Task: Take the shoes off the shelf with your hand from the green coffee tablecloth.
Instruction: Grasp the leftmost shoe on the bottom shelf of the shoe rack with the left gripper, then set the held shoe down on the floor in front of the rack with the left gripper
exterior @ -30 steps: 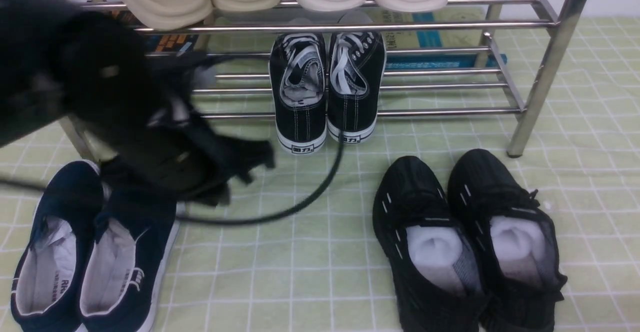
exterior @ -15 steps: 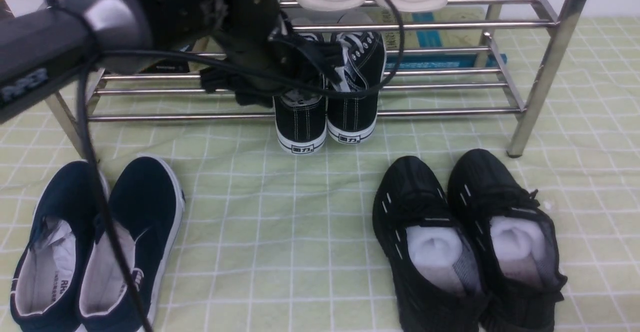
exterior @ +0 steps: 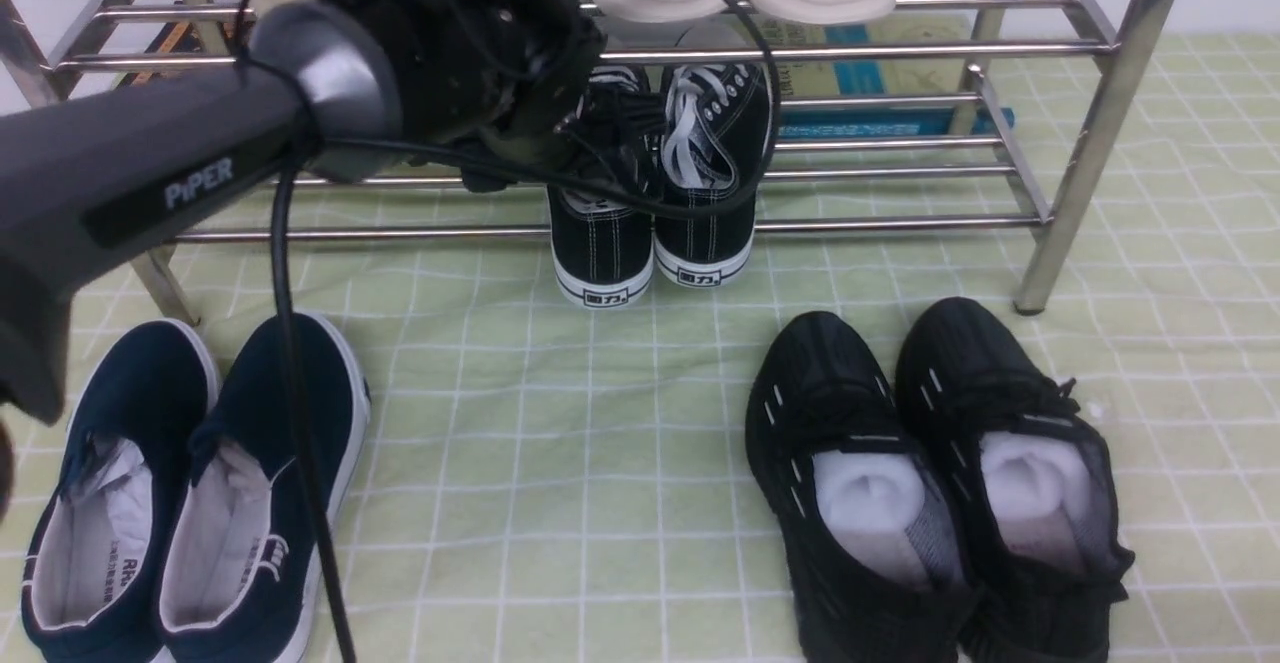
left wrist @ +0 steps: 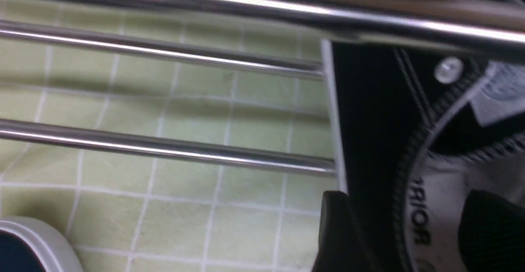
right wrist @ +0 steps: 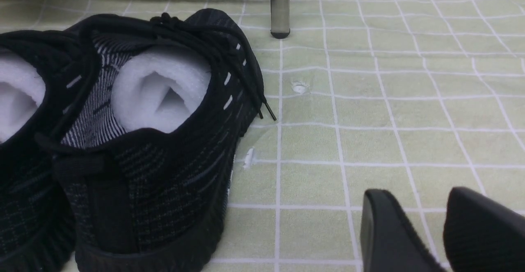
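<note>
left gripper (left wrist: pixel 410 200) spread wide, fingers straddling one side wall of the black canvas sneakers (exterior: pixel 705 213). Pair sits mid lower tier of shelf (exterior: pixel 900 225), heels over the front rail. right gripper (right wrist: pixel 418 206) parted, empty, over green tablecloth (exterior: pixel 600 443).

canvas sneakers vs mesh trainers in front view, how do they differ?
The canvas sneakers sit on the shelf's lower rails; the mesh trainers lie on the green tablecloth in front of it. The canvas sneakers have white laces, soles and stitching; the mesh trainers are black all over apart from small white dashes. Both are black lace-up pairs, side by side, heels toward the camera.
</note>
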Tool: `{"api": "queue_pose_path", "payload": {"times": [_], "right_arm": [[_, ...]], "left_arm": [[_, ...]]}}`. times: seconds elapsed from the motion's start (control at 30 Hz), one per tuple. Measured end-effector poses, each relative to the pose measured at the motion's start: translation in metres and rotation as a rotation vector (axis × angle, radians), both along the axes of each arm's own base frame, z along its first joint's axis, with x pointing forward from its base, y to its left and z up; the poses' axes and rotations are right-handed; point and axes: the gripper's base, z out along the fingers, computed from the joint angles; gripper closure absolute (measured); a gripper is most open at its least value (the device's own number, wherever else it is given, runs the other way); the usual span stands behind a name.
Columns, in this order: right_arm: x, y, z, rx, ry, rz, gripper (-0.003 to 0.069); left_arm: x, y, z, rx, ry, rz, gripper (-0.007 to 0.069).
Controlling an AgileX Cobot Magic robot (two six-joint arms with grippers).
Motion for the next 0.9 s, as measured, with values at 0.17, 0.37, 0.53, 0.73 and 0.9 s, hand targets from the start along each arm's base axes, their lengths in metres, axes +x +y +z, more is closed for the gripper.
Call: {"api": "queue_pose_path", "payload": {"times": [0.17, 0.37, 0.53, 0.73, 0.9], "right_arm": [[0.000, 0.000, 0.000, 0.000, 0.000, 0.000, 0.0422], [0.000, 0.000, 0.000, 0.000, 0.000, 0.000, 0.0422], [0.000, 0.000, 0.000, 0.000, 0.000, 0.000, 0.0422], [0.000, 0.000, 0.000, 0.000, 0.000, 0.000, 0.0422], [0.000, 0.000, 0.000, 0.000, 0.000, 0.000, 0.0422]], "left_arm": [[0.008, -0.005, -0.024, 0.020, 0.034, 0.010, 0.0214], [0.011, -0.007, -0.031, 0.024, 0.033, 0.003, 0.0330], [0.009, -0.006, -0.027, 0.009, 0.038, 0.009, 0.0588], [-0.012, 0.004, 0.001, -0.018, 0.120, 0.051, 0.0616], [-0.054, 0.019, 0.040, -0.021, 0.296, 0.007, 0.0614]]}}
